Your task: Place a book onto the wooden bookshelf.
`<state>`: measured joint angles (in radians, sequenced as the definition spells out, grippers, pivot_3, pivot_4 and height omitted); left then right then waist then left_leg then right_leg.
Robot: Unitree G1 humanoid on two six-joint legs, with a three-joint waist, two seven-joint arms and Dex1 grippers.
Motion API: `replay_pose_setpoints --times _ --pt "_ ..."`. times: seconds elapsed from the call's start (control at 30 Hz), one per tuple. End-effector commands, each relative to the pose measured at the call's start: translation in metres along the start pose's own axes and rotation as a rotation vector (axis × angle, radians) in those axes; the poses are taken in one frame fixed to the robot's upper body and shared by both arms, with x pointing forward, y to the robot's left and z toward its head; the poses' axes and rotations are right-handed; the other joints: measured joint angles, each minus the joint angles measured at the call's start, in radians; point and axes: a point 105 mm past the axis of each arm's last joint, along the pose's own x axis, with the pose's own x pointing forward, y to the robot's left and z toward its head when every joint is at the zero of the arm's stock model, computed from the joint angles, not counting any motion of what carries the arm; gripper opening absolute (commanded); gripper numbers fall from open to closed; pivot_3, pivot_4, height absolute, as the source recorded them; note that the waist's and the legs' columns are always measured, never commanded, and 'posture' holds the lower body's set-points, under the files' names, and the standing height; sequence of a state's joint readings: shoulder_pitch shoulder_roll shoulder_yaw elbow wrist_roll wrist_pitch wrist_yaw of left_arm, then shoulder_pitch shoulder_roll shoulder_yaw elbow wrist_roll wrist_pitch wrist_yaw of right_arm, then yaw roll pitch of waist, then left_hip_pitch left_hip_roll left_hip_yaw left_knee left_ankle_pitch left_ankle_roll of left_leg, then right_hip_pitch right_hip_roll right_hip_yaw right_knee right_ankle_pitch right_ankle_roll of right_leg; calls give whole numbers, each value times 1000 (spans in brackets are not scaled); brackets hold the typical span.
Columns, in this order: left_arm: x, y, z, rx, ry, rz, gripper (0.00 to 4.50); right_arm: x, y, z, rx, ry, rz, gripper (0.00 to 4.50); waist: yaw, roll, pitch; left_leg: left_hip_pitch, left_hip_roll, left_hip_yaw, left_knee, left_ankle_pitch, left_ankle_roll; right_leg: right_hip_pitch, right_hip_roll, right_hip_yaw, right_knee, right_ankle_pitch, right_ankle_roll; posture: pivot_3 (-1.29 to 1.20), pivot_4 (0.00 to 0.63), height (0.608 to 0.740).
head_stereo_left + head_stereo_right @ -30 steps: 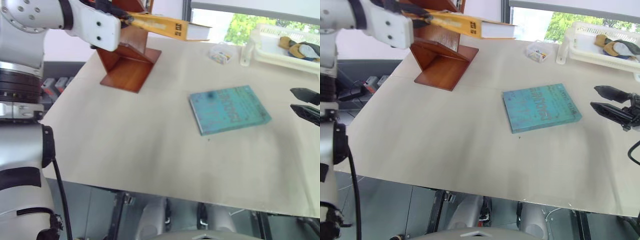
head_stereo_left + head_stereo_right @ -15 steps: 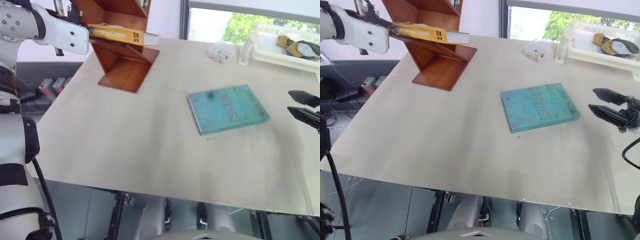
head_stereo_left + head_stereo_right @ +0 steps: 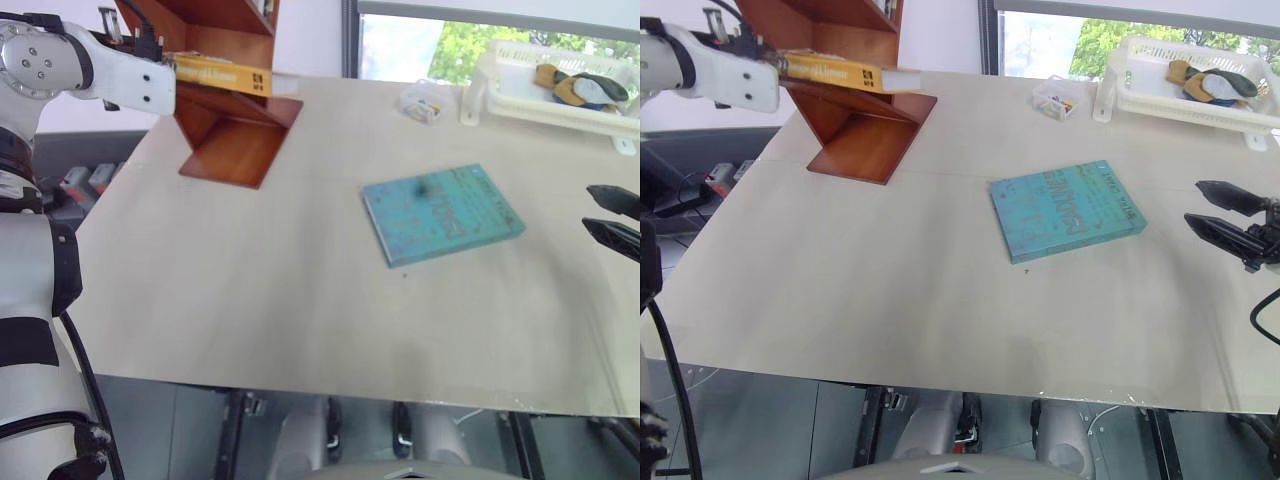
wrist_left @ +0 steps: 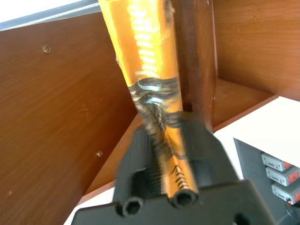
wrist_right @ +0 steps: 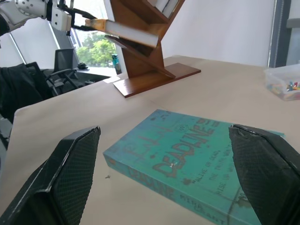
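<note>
Book (image 3: 845, 75) lies on bookshelf (image 3: 855, 130) board, open table (image 3: 890, 290) beyond.

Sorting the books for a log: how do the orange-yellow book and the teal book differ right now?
The orange-yellow book lies on a slanted board of the wooden bookshelf, its end between the left gripper jaws; the teal book lies flat on the table, untouched. The orange-yellow one shows its spine, the teal one its cover. Both are closed paperbacks.
</note>
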<state>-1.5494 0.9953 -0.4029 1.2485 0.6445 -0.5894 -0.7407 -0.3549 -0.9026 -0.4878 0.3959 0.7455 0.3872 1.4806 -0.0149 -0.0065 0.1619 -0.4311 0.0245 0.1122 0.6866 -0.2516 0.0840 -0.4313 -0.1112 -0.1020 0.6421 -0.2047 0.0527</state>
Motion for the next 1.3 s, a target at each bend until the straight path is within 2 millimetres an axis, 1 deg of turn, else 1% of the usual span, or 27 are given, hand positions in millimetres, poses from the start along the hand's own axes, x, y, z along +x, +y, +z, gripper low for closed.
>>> replay_pose_setpoints --times 0.03,0.07,0.2,0.27,0.37,0.43,0.5,0.57,0.67,0.73,0.77,0.8,0.87,0.9,0.93,0.97,1.03,1.07,1.13,1.2,1.3 --pt "-13 11 -17 -62 76 20 3231 -2 3 14 -64 -19 5 4500 1 0 0 0 0 1 0 0 0 0 0 1 0 0 0 0 150 712" --pt "-13 7 -22 -63 105 -2 3689 -1 3 13 -63 -17 6 4500 2 0 0 0 0 1 0 0 0 0 0 1 0 0 0 0 150 712" --pt "-15 3 -31 -43 168 -34 3689 1 2 11 -63 -15 8 4500 3 -1 1 0 0 2 0 0 0 -1 0 2 0 0 0 0 150 712" --pt "-19 7 -35 -31 188 -20 3689 1 2 11 -64 -16 9 4500 4 -1 1 -1 0 2 0 0 0 -1 0 2 0 0 0 0 150 712" --pt "-24 14 -31 -74 142 13 3689 1 2 12 -64 -16 10 4500 4 -2 1 -1 0 2 0 0 0 -1 0 2 0 0 0 0 150 712" --pt "-24 16 -21 -169 45 27 3689 1 2 11 -63 -16 10 4500 5 -2 1 -1 0 2 0 0 0 -1 0 2 0 0 -1 0 150 712" --pt "-25 13 -9 -316 -109 17 3689 0 3 10 -56 -10 12 4500 5 -2 1 -1 0 2 0 0 0 -1 -1 2 0 1 -2 0 150 712" --pt "-31 8 -2 -446 -246 -4 3689 -3 5 7 -43 5 13 4500 4 -2 1 0 0 2 1 0 0 -1 -2 2 1 2 -3 0 150 712" --pt "-42 2 5 -694 -465 -30 3689 -7 7 3 -39 37 3 4500 1 -2 1 0 1 3 1 0 0 -1 -1 2 1 2 -3 0 150 712" --pt "-45 -18 5 -837 -542 -89 3689 -11 5 1 -42 65 -12 4500 -3 -2 1 0 1 3 2 0 0 -2 -1 2 2 2 -3 0 150 712" --pt "-45 -32 6 -894 -554 -132 3689 -13 5 -1 -48 89 -21 4500 -5 -1 0 1 1 3 2 0 0 -2 -1 3 3 2 -3 0 150 712" --pt "-43 -51 9 -952 -559 -176 3689 -16 4 -5 -52 120 -28 4500 -9 3 -2 1 1 3 2 0 0 -1 -1 3 2 2 -3 0 150 712" --pt "-44 -90 21 -1069 -580 -263 3689 -21 2 -13 -56 179 -40 4500 -10 3 -2 5 0 6 1 0 0 0 -2 7 4 2 -2 0 150 712" --pt "-47 -101 28 -1114 -592 -287 3689 -23 2 -15 -59 197 -44 4500 -13 3 -2 4 2 5 1 0 0 0 0 6 2 2 -3 0 150 712" --pt "-47 -116 35 -1181 -601 -305 3689 -24 0 -18 -69 218 -57 4500 -14 3 -2 6 2 6 1 0 0 1 -1 7 4 2 -3 0 150 712" --pt "-47 -129 41 -1241 -595 -309 3689 -26 -2 -21 -81 235 -71 4500 -12 1 -1 7 2 5 1 0 0 3 -1 7 3 2 -3 0 150 712" --pt "-46 -168 50 -1289 -520 -334 3689 -29 -4 -27 -86 249 -94 4500 -11 0 -1 7 3 4 2 0 -1 4 0 6 2 2 -3 0 150 712" --pt "-45 -180 53 -1309 -485 -329 3689 -30 -4 -28 -82 247 -101 4500 -8 0 -1 9 3 4 2 0 -1 6 0 6 1 2 -3 0 150 712" --pt "-46 -192 62 -1390 -482 -324 3689 -33 -4 -31 -75 242 -115 4500 0 -1 -1 16 3 3 1 0 -1 13 -3 6 1 2 -3 0 150 712" --pt "-47 -197 71 -1439 -494 -309 3689 -36 -4 -34 -78 243 -131 4500 6 -1 -1 17 4 0 0 -2 -8 14 -6 5 0 0 -7 0 150 712" --pt "-45 -200 81 -1487 -514 -260 3689 -41 -8 -33 -103 222 -180 4500 10 1 -2 17 3 -1 0 -1 -9 15 -8 4 0 1 -9 0 150 712"
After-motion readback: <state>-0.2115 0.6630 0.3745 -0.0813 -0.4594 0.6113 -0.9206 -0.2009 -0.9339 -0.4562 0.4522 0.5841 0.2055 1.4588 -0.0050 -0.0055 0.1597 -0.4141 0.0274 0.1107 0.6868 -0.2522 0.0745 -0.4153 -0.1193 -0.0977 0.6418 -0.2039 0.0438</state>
